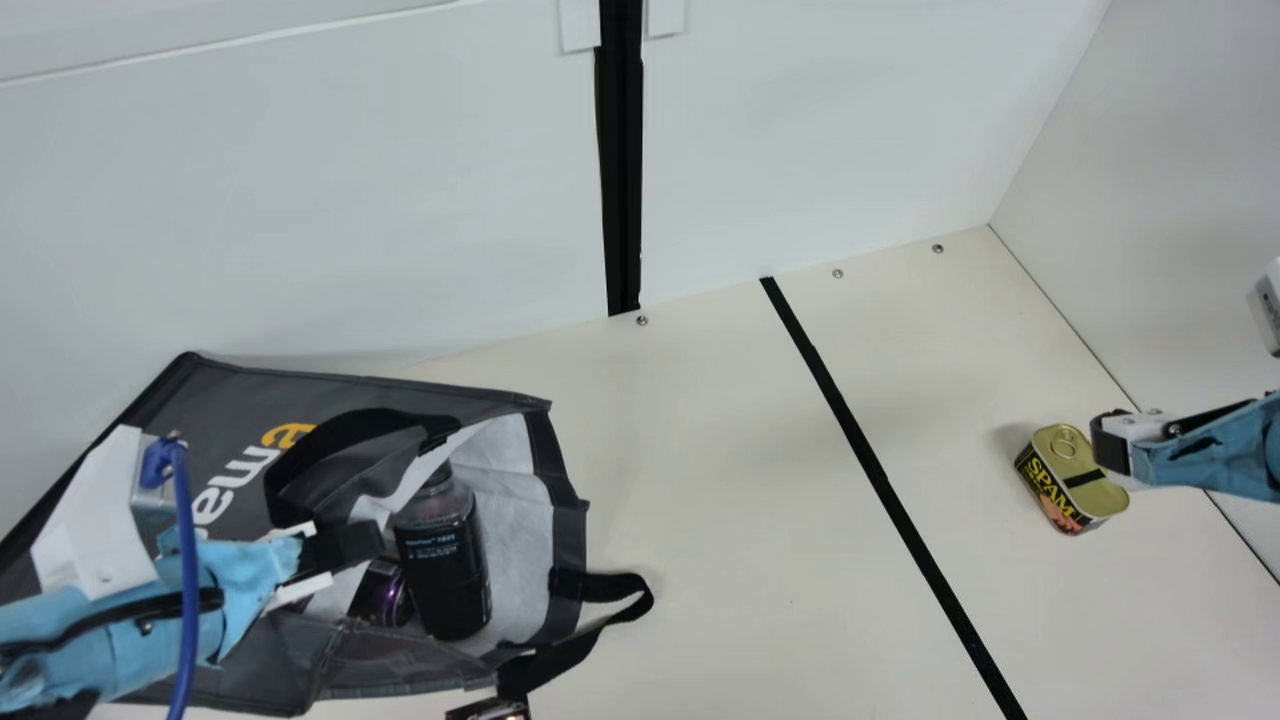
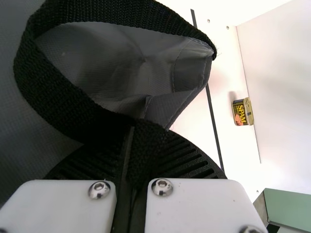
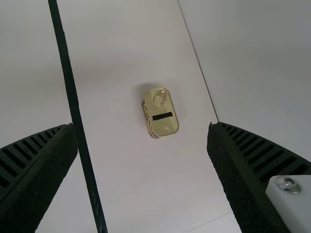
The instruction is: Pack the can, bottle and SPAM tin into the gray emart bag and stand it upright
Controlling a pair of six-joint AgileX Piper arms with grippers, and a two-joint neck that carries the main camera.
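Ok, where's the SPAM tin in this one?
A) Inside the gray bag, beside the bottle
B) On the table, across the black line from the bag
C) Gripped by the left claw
B: the SPAM tin rests on the table, with the black line running between it and the gray bag.

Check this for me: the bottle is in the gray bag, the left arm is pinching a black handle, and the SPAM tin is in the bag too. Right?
Nope, the tin isn't in the bag. The main view shows it on the table. The bottle is in the bag, and the left jaws pinch a black handle.
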